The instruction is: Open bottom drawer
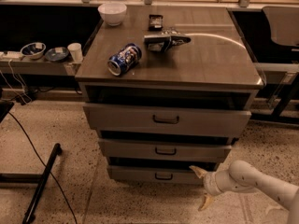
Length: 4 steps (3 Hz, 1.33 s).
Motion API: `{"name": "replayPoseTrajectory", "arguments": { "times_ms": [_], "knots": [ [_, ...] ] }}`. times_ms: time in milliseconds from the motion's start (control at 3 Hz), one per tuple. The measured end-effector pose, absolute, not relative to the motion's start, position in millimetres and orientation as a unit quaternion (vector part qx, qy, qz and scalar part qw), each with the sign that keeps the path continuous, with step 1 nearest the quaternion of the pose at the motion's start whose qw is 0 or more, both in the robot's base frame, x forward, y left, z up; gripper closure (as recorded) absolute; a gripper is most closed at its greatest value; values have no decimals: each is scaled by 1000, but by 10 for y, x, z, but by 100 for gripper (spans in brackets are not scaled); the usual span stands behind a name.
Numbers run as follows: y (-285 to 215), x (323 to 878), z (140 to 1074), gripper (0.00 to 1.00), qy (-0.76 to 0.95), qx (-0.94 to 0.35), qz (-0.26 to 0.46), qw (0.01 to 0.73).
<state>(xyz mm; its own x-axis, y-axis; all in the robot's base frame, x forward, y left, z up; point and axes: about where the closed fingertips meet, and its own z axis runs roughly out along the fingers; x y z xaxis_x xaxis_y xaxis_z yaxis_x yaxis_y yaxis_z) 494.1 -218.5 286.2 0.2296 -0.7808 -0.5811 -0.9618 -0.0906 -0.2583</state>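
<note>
The bottom drawer [154, 175] is the lowest of three grey drawers in the cabinet, with a slim flat front and a small dark bar handle [163, 176]. Its front stands slightly out, with a dark gap above it. My gripper [202, 186] comes in from the lower right on a white arm [254, 181]. Its two pale fingers are spread open; the upper fingertip [196, 171] is at the right end of the bottom drawer's front, the lower one [204, 203] hangs below near the floor. It holds nothing.
The middle drawer [163, 150] and the top drawer [166, 119] also stand slightly out. On the cabinet top lie a blue can [124, 59], a white bowl [112, 12] and a dark bag [164, 39]. A black stand leg [42, 183] lies on the floor at left.
</note>
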Motion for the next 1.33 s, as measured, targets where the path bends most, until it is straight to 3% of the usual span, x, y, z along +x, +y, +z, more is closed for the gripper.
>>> {"name": "replayPoseTrajectory", "arguments": {
  "times_ms": [1333],
  "knots": [
    [-2366,5481,1869,3,671,-666,156,285]
  ]
}}
